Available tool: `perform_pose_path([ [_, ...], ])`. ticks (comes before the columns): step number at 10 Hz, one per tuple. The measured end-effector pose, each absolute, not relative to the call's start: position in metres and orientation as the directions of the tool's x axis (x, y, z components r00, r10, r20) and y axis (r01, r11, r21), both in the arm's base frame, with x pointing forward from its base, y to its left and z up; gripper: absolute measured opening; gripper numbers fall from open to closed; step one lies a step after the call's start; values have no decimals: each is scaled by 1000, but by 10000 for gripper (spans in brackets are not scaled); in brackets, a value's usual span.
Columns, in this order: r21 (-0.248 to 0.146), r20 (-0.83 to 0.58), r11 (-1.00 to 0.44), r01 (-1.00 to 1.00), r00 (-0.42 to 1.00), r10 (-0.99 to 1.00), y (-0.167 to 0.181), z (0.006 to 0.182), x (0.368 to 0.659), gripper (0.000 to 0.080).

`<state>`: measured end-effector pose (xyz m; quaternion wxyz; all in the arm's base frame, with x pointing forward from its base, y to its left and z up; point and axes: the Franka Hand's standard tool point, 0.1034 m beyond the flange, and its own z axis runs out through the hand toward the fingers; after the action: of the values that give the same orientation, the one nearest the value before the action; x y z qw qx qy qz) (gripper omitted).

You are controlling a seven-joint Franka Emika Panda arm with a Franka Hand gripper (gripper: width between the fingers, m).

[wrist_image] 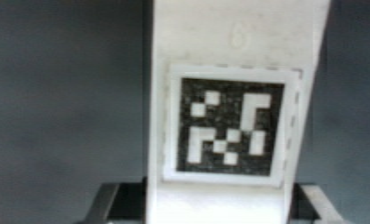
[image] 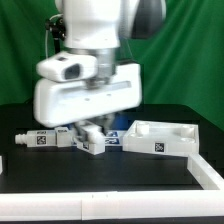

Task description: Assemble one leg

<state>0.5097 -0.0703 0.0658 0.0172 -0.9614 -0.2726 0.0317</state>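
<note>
In the wrist view the leg (wrist_image: 235, 60), a white square-sided post with a black-and-white tag on its face, runs straight out from between my fingers. My gripper (wrist_image: 217, 205) is shut on the leg, with a finger (wrist_image: 121, 200) against each side. In the exterior view my gripper (image: 93, 130) is low over the black table, among several white legs, and the held leg's end (image: 96, 131) shows between the fingers. It is held in the air above the table.
Another tagged leg (image: 40, 139) lies at the exterior view's left, and one more (image: 88, 147) just in front of the gripper. A white walled piece (image: 165, 137) stands at the right. A white rail (image: 100, 204) runs along the front.
</note>
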Motion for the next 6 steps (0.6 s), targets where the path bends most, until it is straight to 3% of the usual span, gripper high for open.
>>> perform_pose_path([
  [4,-52,-45,-847,529,846,531,-75,65,509,288],
  [6,-68,-69,-845,530,843,534,-91,48,499,288],
])
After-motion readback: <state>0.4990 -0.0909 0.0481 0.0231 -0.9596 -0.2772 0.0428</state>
